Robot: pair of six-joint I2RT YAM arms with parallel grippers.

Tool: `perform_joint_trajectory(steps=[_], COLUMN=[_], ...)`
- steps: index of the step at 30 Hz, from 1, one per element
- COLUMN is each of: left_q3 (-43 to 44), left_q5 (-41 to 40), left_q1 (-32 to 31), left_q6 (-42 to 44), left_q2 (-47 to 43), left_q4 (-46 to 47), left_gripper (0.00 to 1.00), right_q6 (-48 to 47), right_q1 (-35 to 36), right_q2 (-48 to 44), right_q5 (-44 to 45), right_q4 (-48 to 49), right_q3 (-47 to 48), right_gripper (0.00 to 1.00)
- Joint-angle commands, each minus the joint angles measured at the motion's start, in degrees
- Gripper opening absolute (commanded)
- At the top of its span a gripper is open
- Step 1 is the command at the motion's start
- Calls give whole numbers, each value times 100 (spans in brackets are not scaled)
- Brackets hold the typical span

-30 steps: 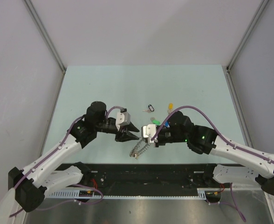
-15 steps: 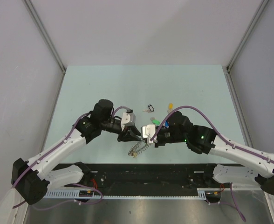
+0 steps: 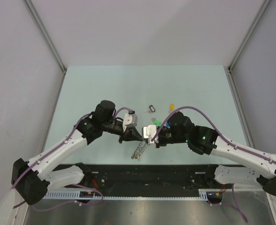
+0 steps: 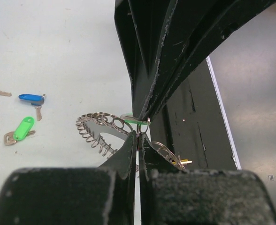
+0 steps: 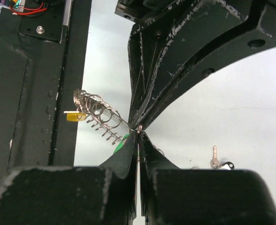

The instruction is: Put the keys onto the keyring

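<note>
The keyring (image 3: 139, 150) hangs tilted between my two grippers, just above the table's near edge. My right gripper (image 3: 147, 139) is shut on its upper rim, and my left gripper (image 3: 136, 137) is shut on the same spot from the other side, tips almost touching. In the left wrist view the coiled keyring (image 4: 96, 127) runs left of my shut left gripper (image 4: 138, 138), with a green key head (image 4: 132, 120) at the pinch. In the right wrist view the keyring (image 5: 98, 114) carries a yellow key (image 5: 75, 116) beside my shut right gripper (image 5: 139, 133).
Loose keys lie on the table beyond the grippers: black (image 3: 151, 108), yellow (image 3: 171, 107), green (image 3: 157, 123) and blue (image 3: 167, 125). Blue (image 4: 31, 98) and green (image 4: 23, 129) keys show in the left wrist view. The black base plate (image 3: 142, 171) lies below the ring.
My left arm moved right to the ring and its jaws closed on the rim beside the right gripper. The ring swung slightly. The right arm stayed put.
</note>
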Motion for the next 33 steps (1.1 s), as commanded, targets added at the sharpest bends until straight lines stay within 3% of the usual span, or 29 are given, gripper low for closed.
perform_joint_trajectory(steps=[1,10,15,21,30,33], left_q3=[-56,-1023,-1576,-2227,-2983,-2992], left_q5=[-210,-1300,-2125,-2496,-2997,-3085], left_q1=[-22,84,84,-4,-92,-92], left_q6=[-444,-2167,-3238,-4338,-4876,-4701], left_q2=[-526,-1598,-1941,-2003,-2275,-2504], left_q4=[542,2573,3794,5332,6003,5485], left_gripper=[0,0,0,0,2,16], right_q6=[84,224,268,330,164,67], right_q1=[5,23,49,154,128,119], right_q2=[-274,-258,-240,-12,68,41], right_q5=[165,182,78,86,235,218], right_q4=[34,-2,218,683,948,895], right_q3=[320,259,136,21,-5,4], right_gripper=[0,0,0,0,0,0])
